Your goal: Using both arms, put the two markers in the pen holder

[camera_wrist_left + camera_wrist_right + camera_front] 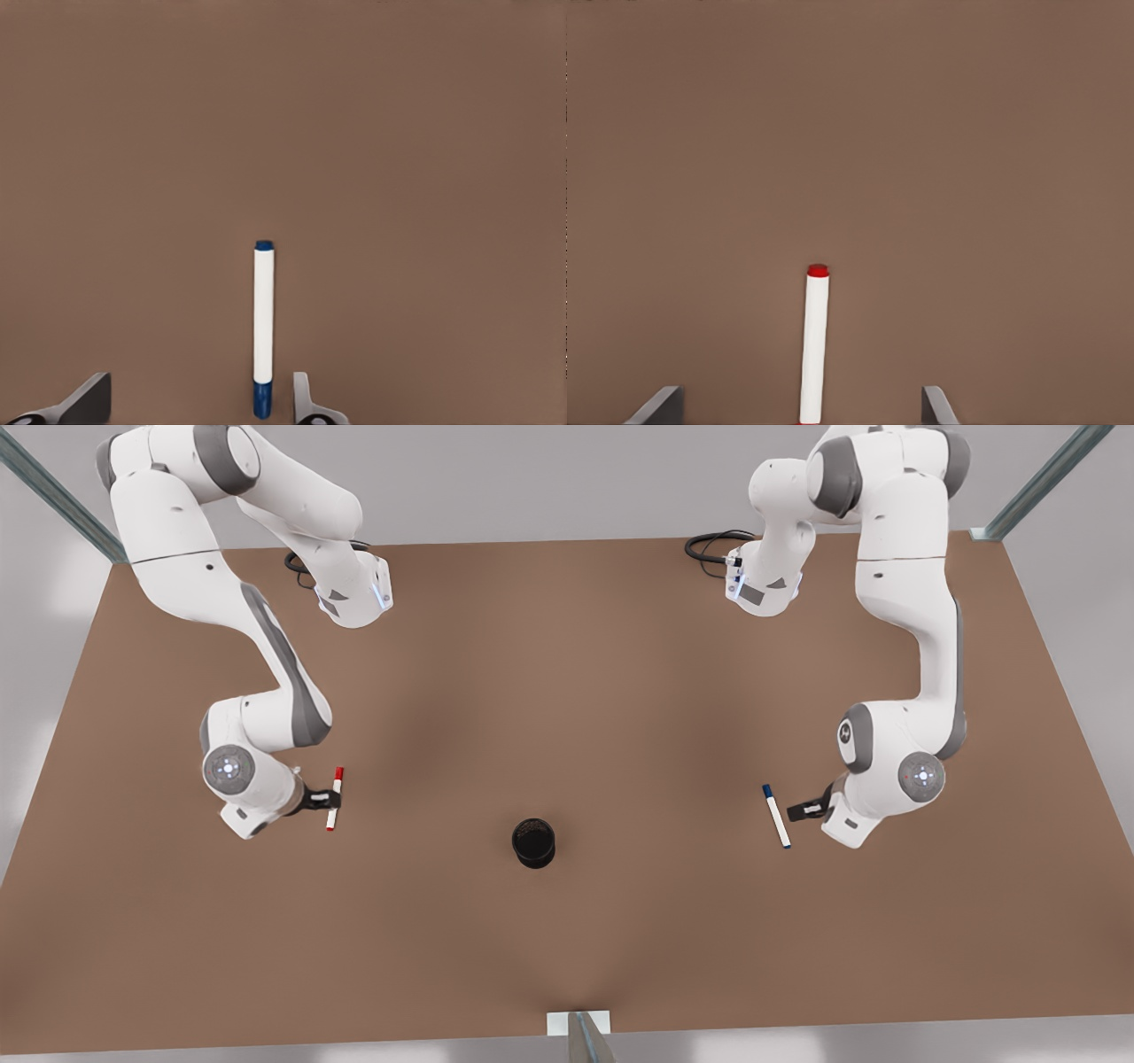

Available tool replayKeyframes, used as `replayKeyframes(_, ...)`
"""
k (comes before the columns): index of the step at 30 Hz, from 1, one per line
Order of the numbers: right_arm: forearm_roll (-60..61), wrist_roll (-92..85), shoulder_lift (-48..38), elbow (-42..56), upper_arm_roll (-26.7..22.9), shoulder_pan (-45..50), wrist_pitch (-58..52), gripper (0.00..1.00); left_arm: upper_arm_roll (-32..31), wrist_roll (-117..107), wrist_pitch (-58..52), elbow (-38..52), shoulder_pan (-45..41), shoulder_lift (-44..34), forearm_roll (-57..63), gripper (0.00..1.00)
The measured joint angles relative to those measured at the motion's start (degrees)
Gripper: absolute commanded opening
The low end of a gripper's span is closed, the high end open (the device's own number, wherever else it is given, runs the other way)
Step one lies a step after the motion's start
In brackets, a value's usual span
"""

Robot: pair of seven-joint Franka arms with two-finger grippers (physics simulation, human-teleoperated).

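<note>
a: we see the pen holder [533,842], a round black cup with a dark mesh inside (no pens in it), on the brown table [567,691].

b: both grippers spread: left gripper [199,403] beside the blue marker [263,328], right gripper [802,409] around the red marker [814,345].

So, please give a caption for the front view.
Two open grippers, left at the blue marker, right at the red marker, pen holder between.
</note>
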Motion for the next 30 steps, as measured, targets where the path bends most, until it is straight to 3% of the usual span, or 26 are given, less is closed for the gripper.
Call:
replayKeyframes(5, -1.39, 2.49, 7.62, 0.24, -0.47, -1.56, 8.3, 1.0, -0.13, -3.3, 5.93, -1.15, -0.71, 1.5, -0.76, 0.95)
replayKeyframes(7, -2.23, 3.32, 9.32, 0.3, -0.5, -1.69, 10.91, 1.0, -0.14, -4.38, 7.27, -1.07, -1.44, 2.32, -0.82, 0.75)
replayKeyframes(9, -3.73, 4.06, 10.26, 0.3, -1.04, -1.8, 12.72, 0.94, -0.14, -5.34, 8.22, -0.81, -1.86, 3.15, -0.74, 0.68)
replayKeyframes(11, -4.81, 4.71, 10.53, 0.17, -1.29, -1.84, 13.95, 0.78, -0.14, -6.18, 8.94, -0.1, -2.2, 3.99, -0.73, 0.68)
replayKeyframes(14, -6.06, 5.57, 10.61, -0.01, -1.37, -2.22, 15.13, 0.66, -0.21, -7.27, 10.13, 1.15, -2.29, 6.17, -0.79, 0.65)
replayKeyframes(30, -7.5, 8.33, 10.44, -2.82, -1.23, -2.47, 16.82, 0.55, -0.19, -9.53, 12.68, 2.22, -1.98, 11.06, -0.66, 0.61)
